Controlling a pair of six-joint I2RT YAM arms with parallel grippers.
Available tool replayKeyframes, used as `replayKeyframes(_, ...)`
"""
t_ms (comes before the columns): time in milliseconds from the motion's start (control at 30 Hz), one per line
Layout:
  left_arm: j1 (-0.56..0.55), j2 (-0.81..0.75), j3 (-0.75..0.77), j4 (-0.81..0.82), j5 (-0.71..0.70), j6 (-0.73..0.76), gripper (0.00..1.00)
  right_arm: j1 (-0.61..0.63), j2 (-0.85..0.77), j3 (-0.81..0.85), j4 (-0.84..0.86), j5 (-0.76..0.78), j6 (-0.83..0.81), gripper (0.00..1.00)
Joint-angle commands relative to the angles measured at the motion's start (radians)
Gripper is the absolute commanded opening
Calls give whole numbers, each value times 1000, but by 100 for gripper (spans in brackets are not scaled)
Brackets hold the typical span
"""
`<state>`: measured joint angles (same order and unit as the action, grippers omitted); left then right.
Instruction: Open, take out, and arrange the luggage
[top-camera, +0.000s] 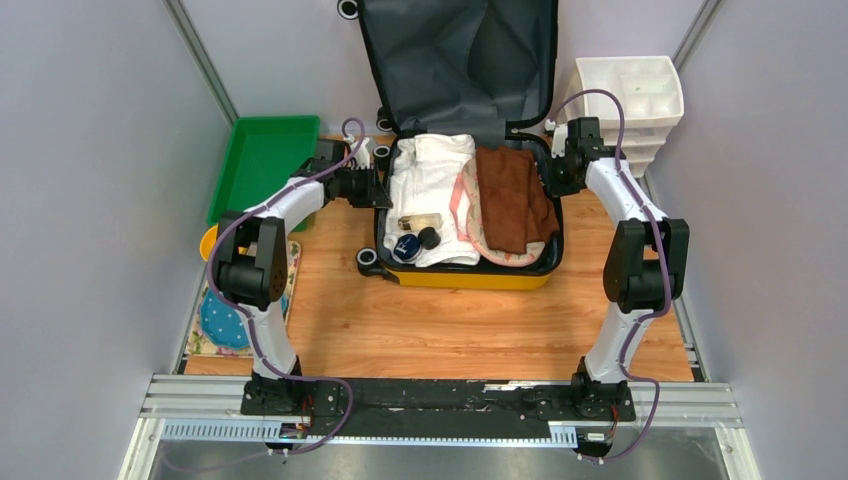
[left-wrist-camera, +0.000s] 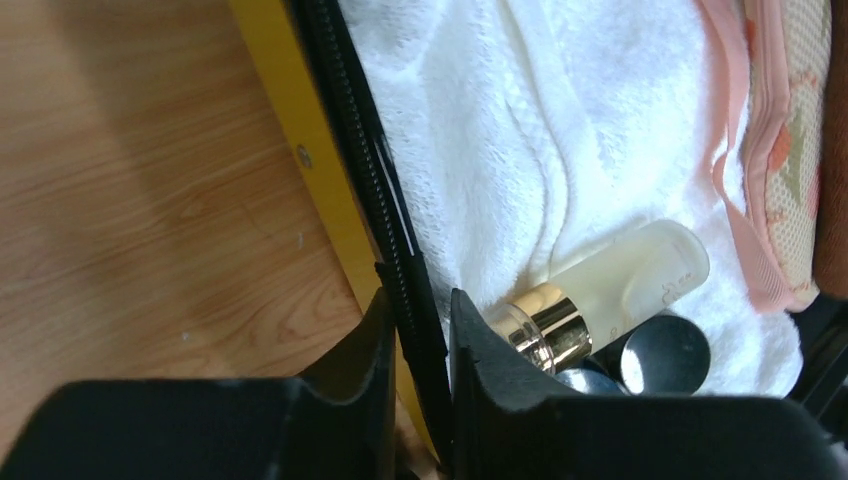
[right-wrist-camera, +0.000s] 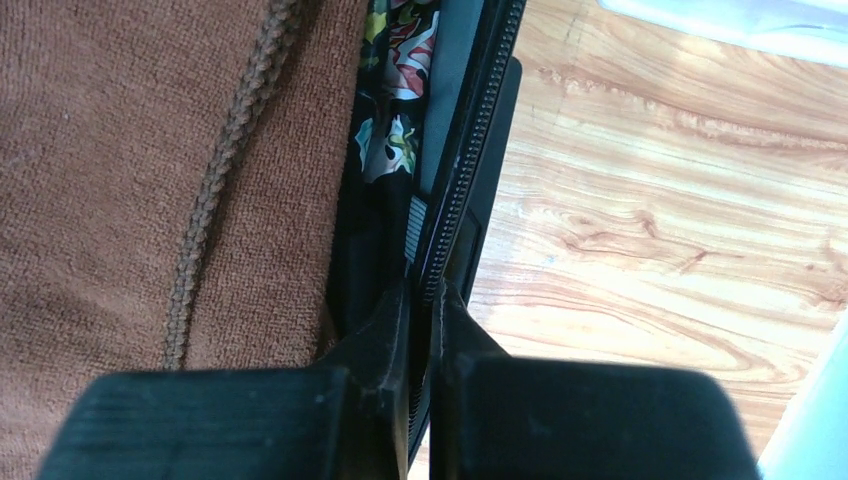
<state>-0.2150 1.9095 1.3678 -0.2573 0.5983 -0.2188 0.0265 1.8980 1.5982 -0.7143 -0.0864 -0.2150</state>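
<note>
Top external view puts the luggage (top-camera: 470, 275) in the upper centre of the frame, lying on the wooden table (top-camera: 450, 330) with its lid (top-camera: 460, 60) standing open at the back. You have the left gripper (top-camera: 383, 188) on its left rim and the right gripper (top-camera: 548, 172) on its right rim. Each wrist view shows the jaws drawn narrow with the black zipper edge pinched between them.

That edge is thin and ridged, so I judge your main risk to be a slip: pull sideways or lift unevenly and one pair of fingers may slide off the zipper. The case also has wheels, so a lopsided tug could swing or roll it across the table. A jolt might bring the upright lid down onto the arms. Watch the perfume bottle (left-wrist-camera: 610, 285) too. It lies loose on the white towel (top-camera: 430, 175) close beside the left fingers, with round dark caps (top-camera: 428, 237) next to it, and it could roll or get knocked when you release and reach in.

The shell is yellow with black trim and wheels, and the lining of the lid is dark grey fabric. Nothing looks unpacked yet: the white towel fills the left half, a brown towel (top-camera: 512, 195) the right, with a pink-trimmed pouch (top-camera: 470, 215) between them.
</note>
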Motion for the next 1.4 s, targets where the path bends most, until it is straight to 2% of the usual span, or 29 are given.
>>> replayKeyframes(0, -29, 52, 66, 50, 17, -5, 11, -10, 6, 32, 56, 85, -40, 0)
replayKeyframes(33, -40, 60, 83, 56, 21, -5, 3, -11, 7, 32, 59, 85, -38, 0)
replayKeyframes(67, -46, 68, 94, 55, 20, -4, 0, -19, 6, 37, 58, 118, -38, 0)
replayKeyframes(267, -90, 120, 158, 75, 17, -4, 0, -66, 1, 40, 68, 159, -44, 0)
replayKeyframes(500, -90, 123, 175, 58, -20, 4, 0, -73, 24, 72, 62, 119, -49, 0)
replayKeyframes(533, -81, 120, 181, 50, -22, 6, 6, -73, 38, 98, 55, 113, -47, 0)
replayKeyframes(567, -69, 109, 185, 46, 7, 3, 27, -73, 45, 111, 52, 109, -44, 0)
replayKeyframes(633, -18, 85, 180, 35, 34, 7, 46, -73, 53, 138, 49, 109, -47, 1)
replayKeyframes(667, 0, 71, 177, 27, 26, 27, 56, -73, 55, 147, 46, 111, -52, 11)
replayKeyframes(733, 66, 22, 165, 7, 9, 50, 62, -73, 53, 163, 39, 108, -55, 19)
replayKeyframes(767, 95, -1, 163, 3, -14, 62, 67, -73, 47, 175, 38, 106, -55, 27)
replayKeyframes(833, 170, -13, 163, -7, -35, 94, 68, -73, 35, 181, 30, 102, -52, 37)
replayKeyframes(933, 245, -6, 201, -57, -113, 174, 68, -73, 3, 183, 18, 68, -44, 46)
replayKeyframes(1000, 272, 23, 247, -107, -156, 217, 66, -73, -28, 192, 0, 48, -38, 49)
replayKeyframes(1133, 289, 56, 260, -140, -336, 363, 66, -73, -91, 197, -4, 10, -32, 53)
replayKeyframes(1233, 289, 88, 260, -163, -412, 360, 65, -71, -143, 192, -2, -16, -21, 54)
replayKeyframes(1367, 289, 102, 212, -166, -348, 323, 61, -66, -186, 204, -23, -19, -12, 55)
